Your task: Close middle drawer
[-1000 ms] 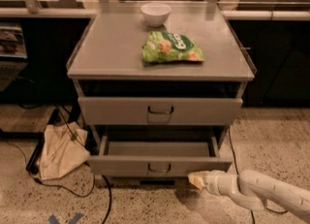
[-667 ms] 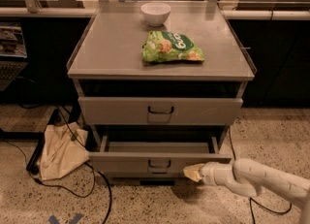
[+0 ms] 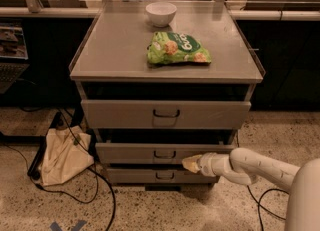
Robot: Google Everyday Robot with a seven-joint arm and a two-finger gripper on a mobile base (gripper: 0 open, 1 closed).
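The middle drawer (image 3: 130, 152) is a low grey front with a small dark wire pull handle (image 3: 164, 154) at its centre. It stands only a little way out of the grey cabinet, between the taller top drawer (image 3: 120, 114) and the narrow bottom drawer (image 3: 130, 176). My gripper (image 3: 191, 163) comes in from the lower right on a white arm and presses against the middle drawer's front, just right of the handle.
A green snack bag (image 3: 177, 49) and a white bowl (image 3: 161, 13) sit on the cabinet top (image 3: 110, 50). A beige cloth bag (image 3: 62, 155) and black cables (image 3: 100, 185) lie on the speckled floor to the left. A cable (image 3: 260, 202) lies at right. Dark counters stand behind.
The middle drawer has slid far back into the cabinet; its open inside no longer shows. My gripper followed it inward, staying against the front panel.
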